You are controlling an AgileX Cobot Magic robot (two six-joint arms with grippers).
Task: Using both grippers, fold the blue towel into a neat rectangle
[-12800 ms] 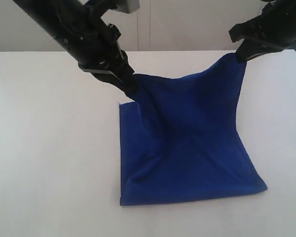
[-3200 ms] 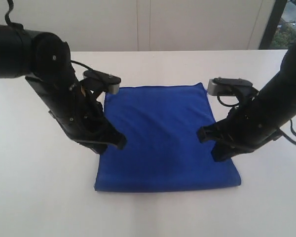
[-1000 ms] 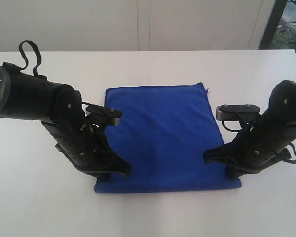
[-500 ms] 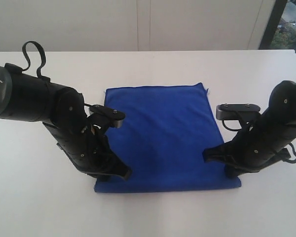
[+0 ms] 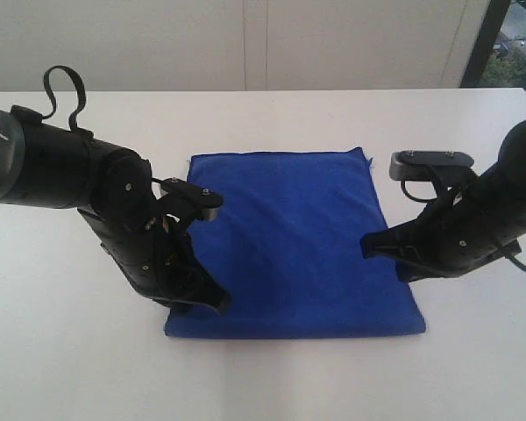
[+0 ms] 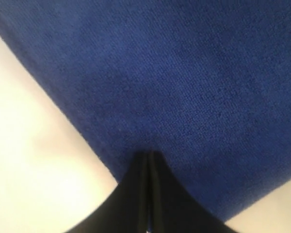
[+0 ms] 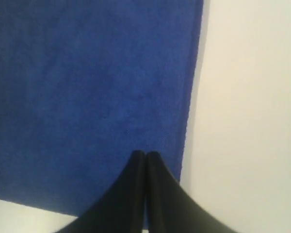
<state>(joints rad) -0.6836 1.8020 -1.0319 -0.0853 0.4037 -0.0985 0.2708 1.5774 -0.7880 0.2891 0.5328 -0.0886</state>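
Observation:
The blue towel (image 5: 289, 237) lies flat on the white table (image 5: 70, 368) as a smooth, roughly rectangular folded sheet, with a small pale thread tag (image 5: 369, 159) at its far right corner. My left gripper (image 5: 212, 303) is shut, its tips down at the towel's near left corner. The left wrist view shows the closed left gripper (image 6: 149, 155) resting against the towel (image 6: 184, 73) with no cloth between the fingers. My right gripper (image 5: 369, 246) is shut too, by the towel's right edge. In the right wrist view the right gripper (image 7: 145, 153) points at the towel (image 7: 87, 73) just inside that edge.
Bare white table top surrounds the towel on all sides. A pale wall (image 5: 245, 44) runs along the table's far edge, and a window strip (image 5: 517, 39) shows at the far right. Both thick black arms lean in from the table's left and right sides.
The right arm has come down from holding up the towel to its right edge. The left gripper has come down to the near left corner. The towel was held up before and now lies flat.

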